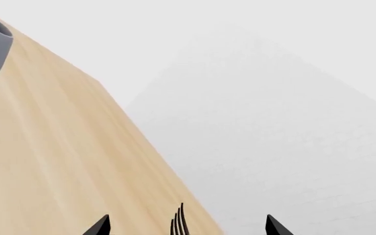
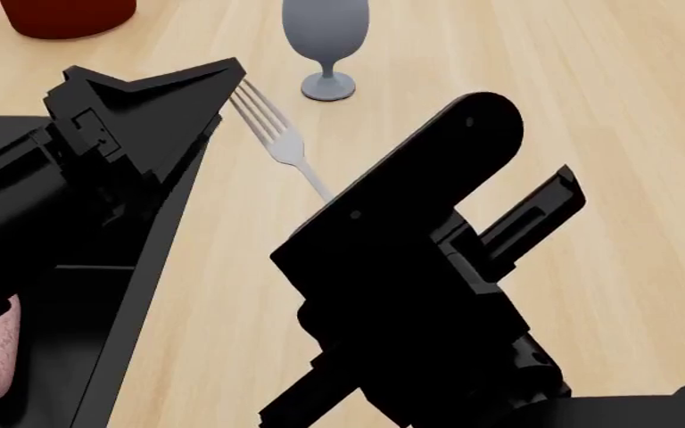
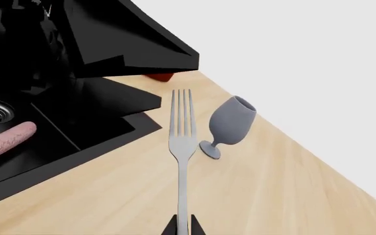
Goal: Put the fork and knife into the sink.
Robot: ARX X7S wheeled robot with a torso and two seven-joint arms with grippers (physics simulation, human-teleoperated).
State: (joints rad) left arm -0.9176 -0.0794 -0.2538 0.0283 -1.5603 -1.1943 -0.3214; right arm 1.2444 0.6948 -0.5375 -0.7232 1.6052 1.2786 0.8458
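Right wrist view: right gripper (image 3: 182, 226) pinched shut on the fork (image 3: 181, 142) handle, tines raised over the counter (image 3: 273, 196) beside the sink (image 3: 77, 142). Left gripper (image 1: 184, 226) spread open, empty. Carrying step; next, swing over the basin and release.

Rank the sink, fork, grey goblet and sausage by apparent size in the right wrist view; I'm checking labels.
1. sink, largest, though cropped.
2. fork, held near the camera, so inflated.
3. and 4. grey goblet and sausage: look similar, not ranked.
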